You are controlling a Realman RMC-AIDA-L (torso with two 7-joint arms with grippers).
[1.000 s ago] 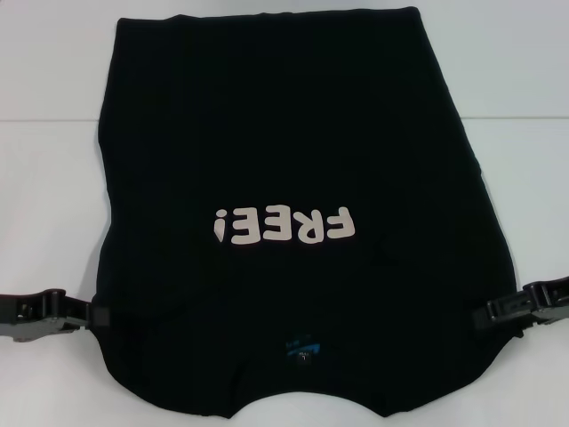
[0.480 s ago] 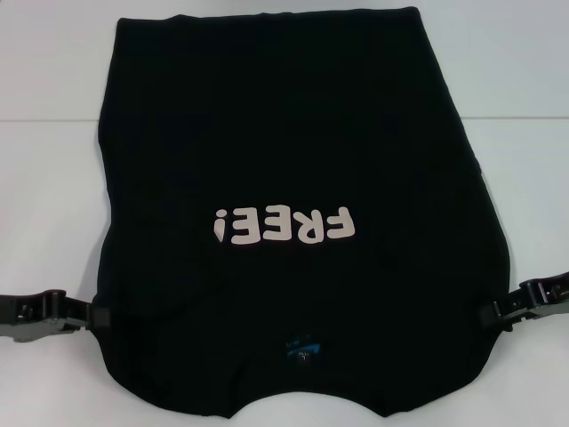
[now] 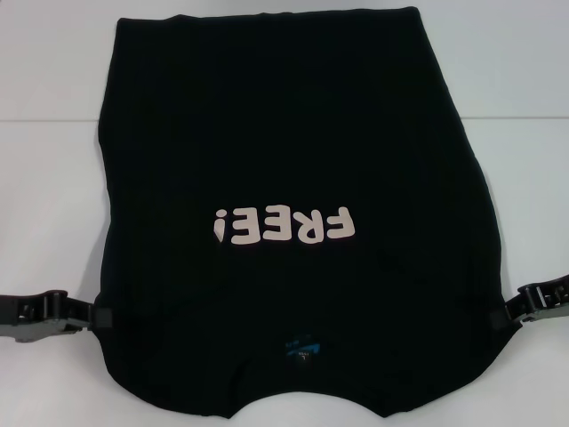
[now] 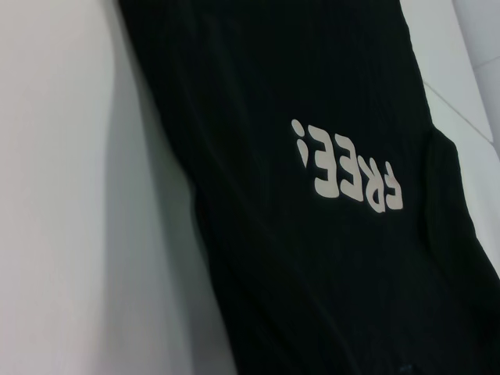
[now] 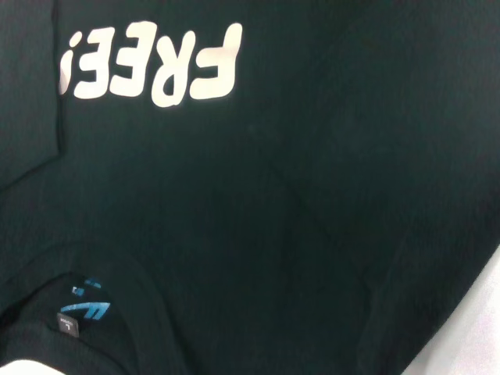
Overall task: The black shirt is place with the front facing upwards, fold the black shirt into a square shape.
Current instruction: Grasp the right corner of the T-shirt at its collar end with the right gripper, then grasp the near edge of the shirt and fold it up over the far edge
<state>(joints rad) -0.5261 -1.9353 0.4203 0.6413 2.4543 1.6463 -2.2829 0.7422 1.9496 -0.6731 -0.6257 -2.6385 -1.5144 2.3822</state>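
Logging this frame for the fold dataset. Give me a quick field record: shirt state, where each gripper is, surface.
shirt: black shirt lying flat, front up, sleeves already tucked in, collar toward the robot
print: "FREE!" lettering in whitish letters, upside down in the head view
label: small blue neck label at the collar
left gripper: at the shirt's left edge, near the collar end
right gripper: at the shirt's right edge, near the collar end
surface: white table
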